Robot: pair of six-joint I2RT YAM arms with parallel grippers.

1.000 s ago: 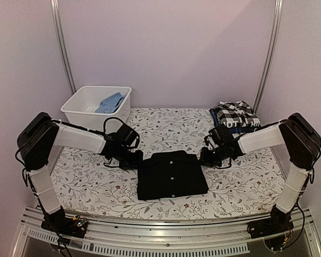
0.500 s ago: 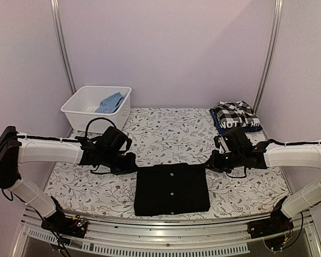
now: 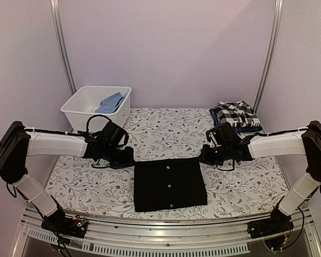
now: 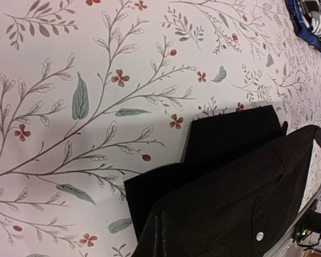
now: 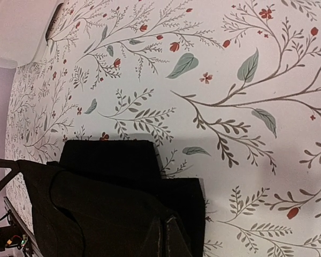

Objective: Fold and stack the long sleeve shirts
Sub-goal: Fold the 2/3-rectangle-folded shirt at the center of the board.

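Note:
A plain black collared long sleeve shirt point(image 3: 169, 184) with small white buttons lies folded as a rectangle at the table's near centre. My left gripper point(image 3: 129, 160) is shut on its far left corner, and my right gripper point(image 3: 205, 157) is shut on its far right corner. The far edge runs taut and straight between them. In the left wrist view the fingers point(image 4: 161, 230) pinch black cloth well away from a white button point(image 4: 259, 235). The right wrist view shows the same pinch point(image 5: 174, 230). A folded black-and-white checked shirt point(image 3: 235, 114) rests at the back right on a dark blue-edged garment point(image 3: 252, 128).
A white plastic bin point(image 3: 77, 107) stands at the back left with a light blue cloth point(image 3: 110, 101) inside. The flowered tablecloth point(image 3: 166, 128) covers the table. A metal rail point(image 3: 166, 241) runs along the near edge, and upright posts stand at both back corners.
Both grippers drew the black shirt toward the near edge while holding its far corners. Its far edge is now pulled straight, and the arms have shifted slightly back inward.

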